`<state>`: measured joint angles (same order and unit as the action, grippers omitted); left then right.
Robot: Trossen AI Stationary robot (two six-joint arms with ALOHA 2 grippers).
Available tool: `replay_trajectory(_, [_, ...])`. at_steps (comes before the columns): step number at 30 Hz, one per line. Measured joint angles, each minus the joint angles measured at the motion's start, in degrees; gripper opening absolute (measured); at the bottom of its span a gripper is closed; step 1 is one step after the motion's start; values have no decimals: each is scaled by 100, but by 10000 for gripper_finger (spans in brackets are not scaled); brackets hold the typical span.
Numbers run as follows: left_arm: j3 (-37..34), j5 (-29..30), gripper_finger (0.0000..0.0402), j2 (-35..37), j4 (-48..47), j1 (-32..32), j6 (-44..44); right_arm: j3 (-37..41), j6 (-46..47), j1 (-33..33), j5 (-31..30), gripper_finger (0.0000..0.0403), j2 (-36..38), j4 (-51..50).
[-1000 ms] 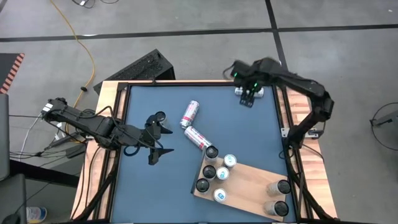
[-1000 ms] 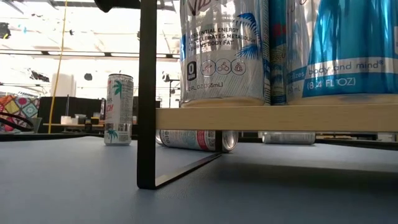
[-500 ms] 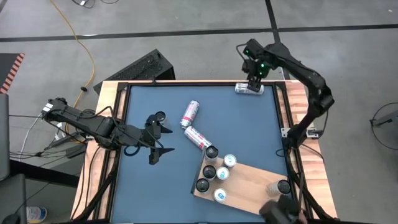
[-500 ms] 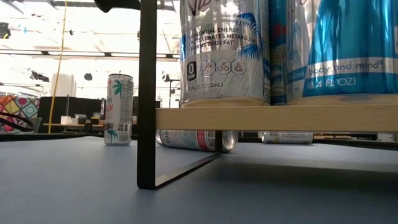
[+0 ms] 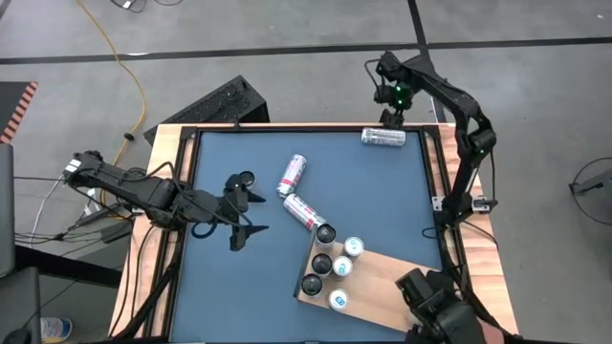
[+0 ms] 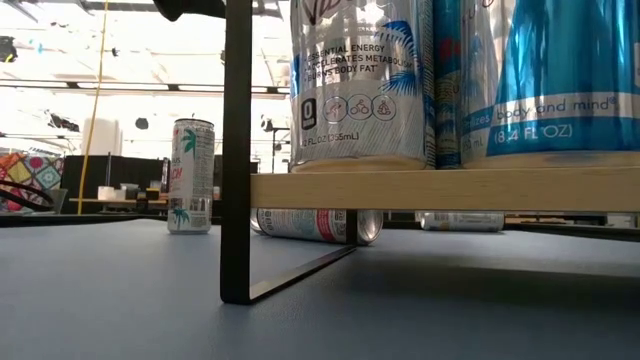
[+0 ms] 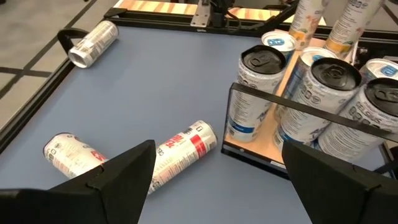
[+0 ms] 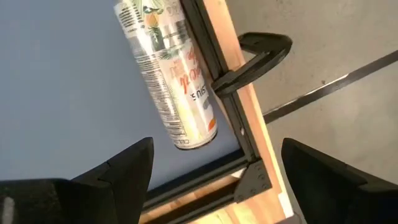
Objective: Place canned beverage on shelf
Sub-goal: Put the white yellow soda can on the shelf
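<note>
Down and back goes my right gripper, wide open and empty, leaving the silver can lying at the table's far edge; it could roll off before reaching the light-brown wooden shelf.

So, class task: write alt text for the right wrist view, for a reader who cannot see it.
A silver beverage can with orange lettering lies on its side on the blue-grey tabletop, against the table's black frame rail and wooden edge. The right gripper hangs open above it, empty.
</note>
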<state>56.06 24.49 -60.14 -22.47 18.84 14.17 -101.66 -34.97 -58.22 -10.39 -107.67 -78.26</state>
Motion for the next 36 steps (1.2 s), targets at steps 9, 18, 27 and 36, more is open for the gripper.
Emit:
replay_trajectory(9, [-1,22,336,0,31,-164,-112,-1043,982,339,933,333,-141,-840])
replay_trajectory(18, [321,-1363,336,-214,1197,-1550,-793,-1616,1725,1495,1465,333,1273,-1168])
replay_trajectory(27, [2187,-2860,336,-1675,349,-3065,-1054,-1564,3197,2968,-747,333,2752,-850])
replay_trajectory(36, [4069,-2997,336,-2655,-1559,-3249,-897,-1522,5771,2237,-2887,295,2386,-763])
